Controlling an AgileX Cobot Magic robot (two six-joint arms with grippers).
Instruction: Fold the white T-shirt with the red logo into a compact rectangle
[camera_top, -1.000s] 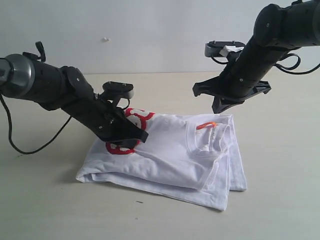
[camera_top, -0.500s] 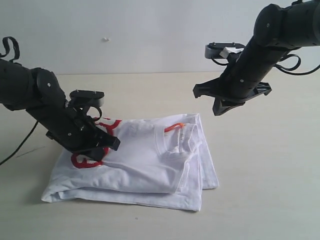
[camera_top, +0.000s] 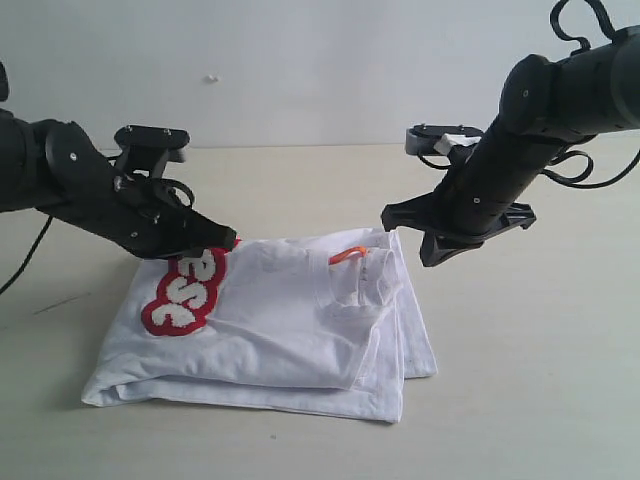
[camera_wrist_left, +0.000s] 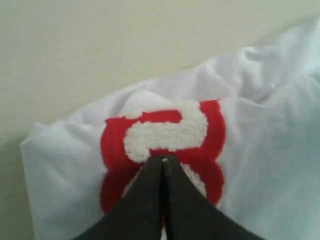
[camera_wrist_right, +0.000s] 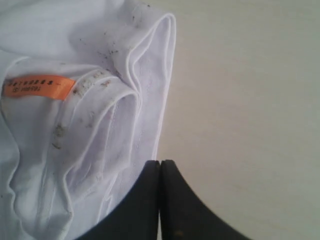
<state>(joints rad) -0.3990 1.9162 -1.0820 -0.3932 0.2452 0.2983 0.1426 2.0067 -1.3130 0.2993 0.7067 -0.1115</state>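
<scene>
T-shirt (camera_top: 290, 325) lay folded on desk (camera_top: 530, 400), logo (camera_top: 185, 293) at 9 o'clock. Both closed, empty: left pincer (camera_top: 226, 242) at logo, right pincer (camera_top: 432, 252) at 2 o'clock corner, likely to neaten folds.

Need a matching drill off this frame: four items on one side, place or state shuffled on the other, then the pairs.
Column 1
1. left gripper
2. right gripper
3. orange neck tag
4. red logo

Column 2
a. inside the collar
b. shut, tip at a folded edge of the white T-shirt, bare table alongside
c. top layer, left end of the fold in the exterior view
d. shut, tip over fuzzy red-and-white lettering

Pairs: 1-d, 2-b, 3-a, 4-c
</scene>
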